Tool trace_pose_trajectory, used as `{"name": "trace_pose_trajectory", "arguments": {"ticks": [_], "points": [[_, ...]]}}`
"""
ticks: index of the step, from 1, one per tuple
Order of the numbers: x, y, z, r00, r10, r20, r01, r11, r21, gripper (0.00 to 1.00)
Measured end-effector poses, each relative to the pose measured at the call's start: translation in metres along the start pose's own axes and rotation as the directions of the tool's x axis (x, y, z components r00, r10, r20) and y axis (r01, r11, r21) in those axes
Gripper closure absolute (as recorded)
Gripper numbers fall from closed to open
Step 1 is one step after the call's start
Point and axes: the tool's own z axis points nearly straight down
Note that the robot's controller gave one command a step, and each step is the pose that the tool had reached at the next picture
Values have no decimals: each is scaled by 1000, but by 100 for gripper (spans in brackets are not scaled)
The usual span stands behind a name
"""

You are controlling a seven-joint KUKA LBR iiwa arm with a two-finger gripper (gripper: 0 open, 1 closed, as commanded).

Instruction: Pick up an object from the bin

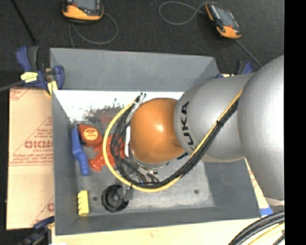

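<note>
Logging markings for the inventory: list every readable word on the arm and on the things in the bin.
"KUKA": black letters running along the grey arm.
Orange round thing at the bin's left: dark face, any print too small to read.
Blue tool, yellow block, black ring: no lettering visible.

Orange-black device top-left, 2nd device top-right — both cabled, on dark floor
</note>
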Motion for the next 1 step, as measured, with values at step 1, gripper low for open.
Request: {"name": "trace_pose_trajectory", "arguments": {"ticks": [1], "points": [[-32,-1,-70,1000,-1,8,1,1000,0,100]]}}
